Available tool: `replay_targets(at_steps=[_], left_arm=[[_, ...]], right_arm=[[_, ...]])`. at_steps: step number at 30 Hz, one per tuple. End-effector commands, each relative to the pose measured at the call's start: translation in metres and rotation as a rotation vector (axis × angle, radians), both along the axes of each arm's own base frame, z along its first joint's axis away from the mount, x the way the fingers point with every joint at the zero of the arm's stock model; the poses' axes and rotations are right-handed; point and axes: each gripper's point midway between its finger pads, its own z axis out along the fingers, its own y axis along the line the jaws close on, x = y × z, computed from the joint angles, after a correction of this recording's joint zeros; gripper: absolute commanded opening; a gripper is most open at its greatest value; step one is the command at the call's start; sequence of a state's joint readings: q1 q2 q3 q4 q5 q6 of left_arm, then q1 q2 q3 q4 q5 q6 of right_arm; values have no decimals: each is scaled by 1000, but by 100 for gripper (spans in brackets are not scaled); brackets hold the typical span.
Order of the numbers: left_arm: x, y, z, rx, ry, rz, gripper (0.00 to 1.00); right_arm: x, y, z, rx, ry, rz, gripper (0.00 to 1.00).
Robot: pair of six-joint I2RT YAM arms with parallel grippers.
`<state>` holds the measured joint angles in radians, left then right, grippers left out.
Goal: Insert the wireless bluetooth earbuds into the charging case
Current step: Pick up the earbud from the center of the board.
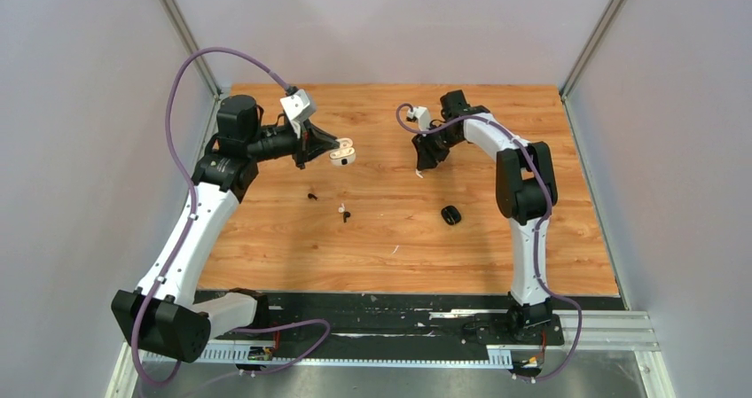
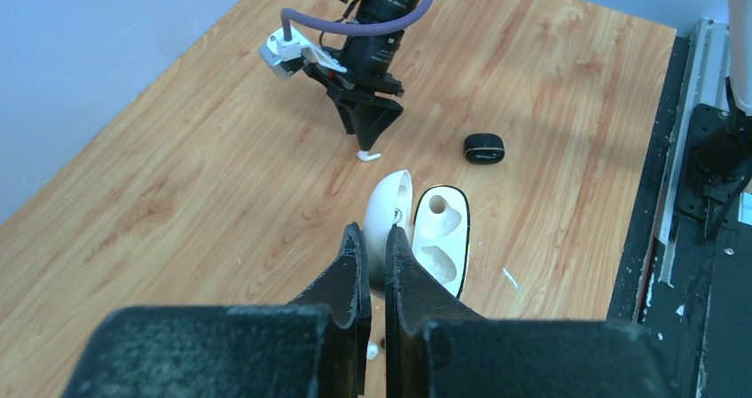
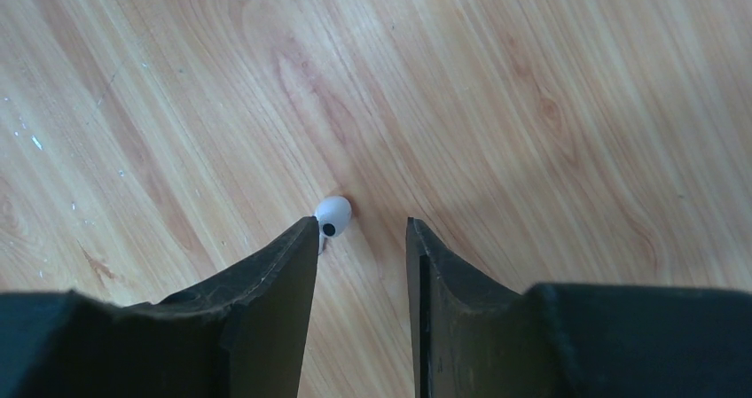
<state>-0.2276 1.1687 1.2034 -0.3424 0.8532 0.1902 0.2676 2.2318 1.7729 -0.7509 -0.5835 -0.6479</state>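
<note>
The left tool point(image 2: 372, 243) is clamped on the open white charging case point(image 2: 441, 238), holding it off the worktop point(image 2: 177, 194) with its sockets exposed (ready to receive, I judge). The right tool point(image 3: 362, 231) stands apart and low, with one white earbud point(image 3: 333, 212) at one jaw's tip, not yet between them.

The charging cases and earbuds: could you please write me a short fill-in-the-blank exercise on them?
The white charging case held by the left fingers has its lid ____.
The white earbud by the right fingers lies on the ____.
The black charging case lies nearer the ____ fingers.
Missing: open; table; right.
</note>
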Motion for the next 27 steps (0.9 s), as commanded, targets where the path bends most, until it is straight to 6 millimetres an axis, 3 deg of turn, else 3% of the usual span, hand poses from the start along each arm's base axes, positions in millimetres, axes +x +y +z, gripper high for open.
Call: replay_targets(at_steps=[1,10,27], left_arm=[[-3,2,7,6,-41,-1,0],[-1,2,5,4,-38,3,0],[-2,3,4,1,-41,10,0]], right_arm=[[3,19,10,56,-11,38,40],[1,21,0,37,3,40,32],[-4,18,-14,-25,0,28,30]])
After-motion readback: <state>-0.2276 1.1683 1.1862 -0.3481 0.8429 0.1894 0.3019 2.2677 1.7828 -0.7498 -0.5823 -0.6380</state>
